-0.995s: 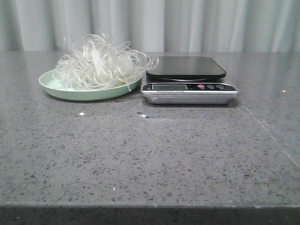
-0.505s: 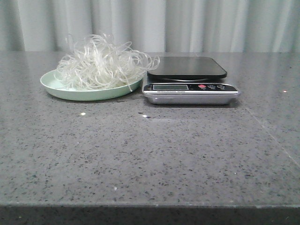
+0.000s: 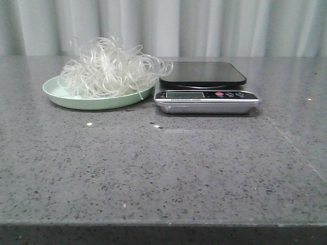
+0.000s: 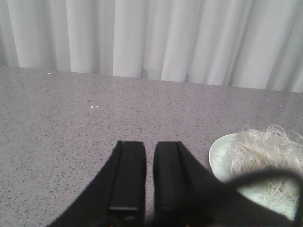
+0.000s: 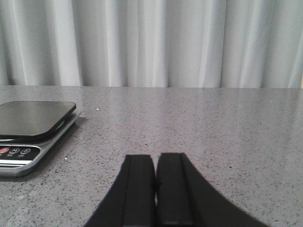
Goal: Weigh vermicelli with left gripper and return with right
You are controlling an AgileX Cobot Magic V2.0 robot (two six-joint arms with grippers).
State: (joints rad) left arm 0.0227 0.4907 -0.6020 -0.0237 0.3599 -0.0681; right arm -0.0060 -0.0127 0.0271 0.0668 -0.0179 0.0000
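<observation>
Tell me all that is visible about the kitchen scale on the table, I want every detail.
The kitchen scale sits flat on the grey speckled table, just right of the pale green plate that holds the vermicelli. It has a silver, plastic-looking body and a dark, glossy, rounded-square weighing platform with nothing on it. The front strip holds a small display, a red button and dark buttons beside it. A few noodle strands reach toward its left edge; contact is unclear. No gripper touches it.

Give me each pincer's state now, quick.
Left pincer: shut, or nearly so, with a thin gap between the fingers; holding nothing.
Right pincer: shut, holding nothing.
</observation>
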